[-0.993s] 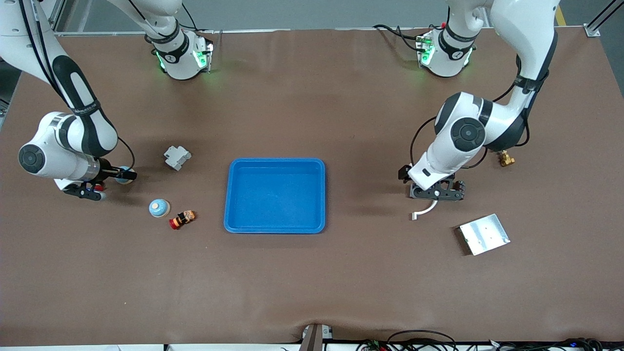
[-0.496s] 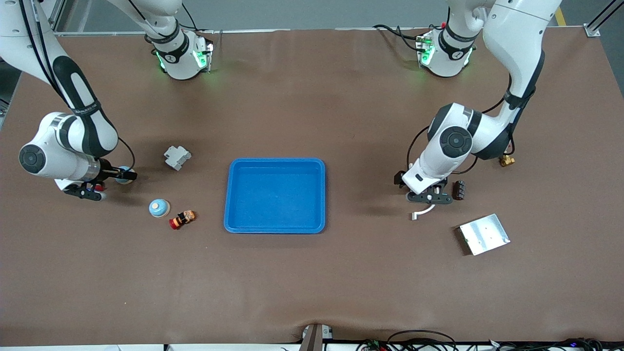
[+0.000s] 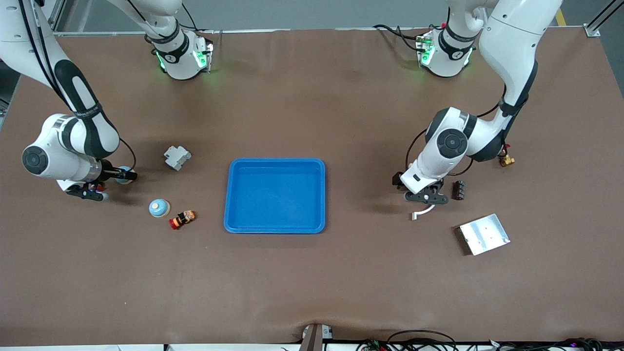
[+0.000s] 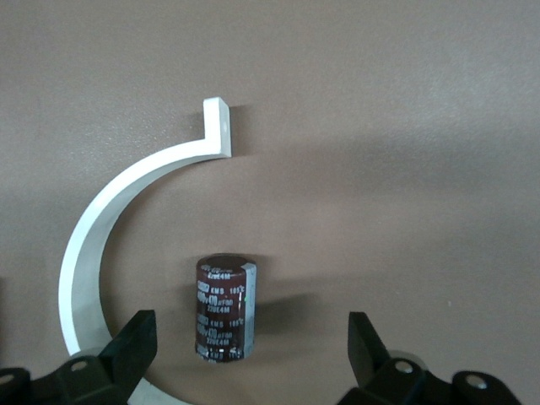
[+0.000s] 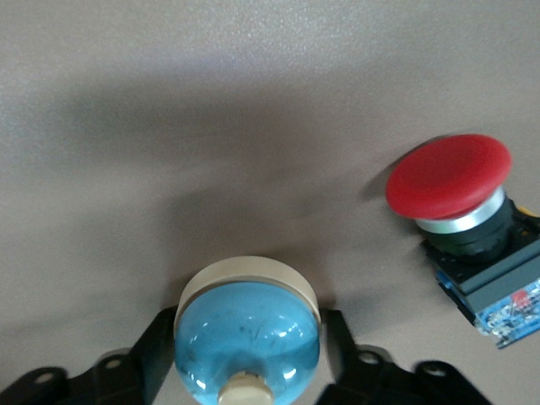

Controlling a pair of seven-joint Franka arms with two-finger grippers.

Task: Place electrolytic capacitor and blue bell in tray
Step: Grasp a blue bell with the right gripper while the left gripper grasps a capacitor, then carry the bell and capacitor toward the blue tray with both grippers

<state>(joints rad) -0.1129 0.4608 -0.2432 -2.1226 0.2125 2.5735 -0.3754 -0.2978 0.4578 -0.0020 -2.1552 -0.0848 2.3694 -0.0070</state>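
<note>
Left gripper (image 4: 245,346) spread around capacitor (image 4: 223,308) — right gripper (image 5: 246,354) starting to close on bell (image 5: 246,333); tray (image 3: 275,195) held nothing.

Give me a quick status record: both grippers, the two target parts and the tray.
left gripper: open, low over the electrolytic capacitor, one finger on each side, not touching it
electrolytic capacitor: lying on the table beside a white curved bracket
right gripper: starting to close on the blue bell, at the right arm's end of the table
tray: mid-table, nothing in it
placed: neither part yet
</note>
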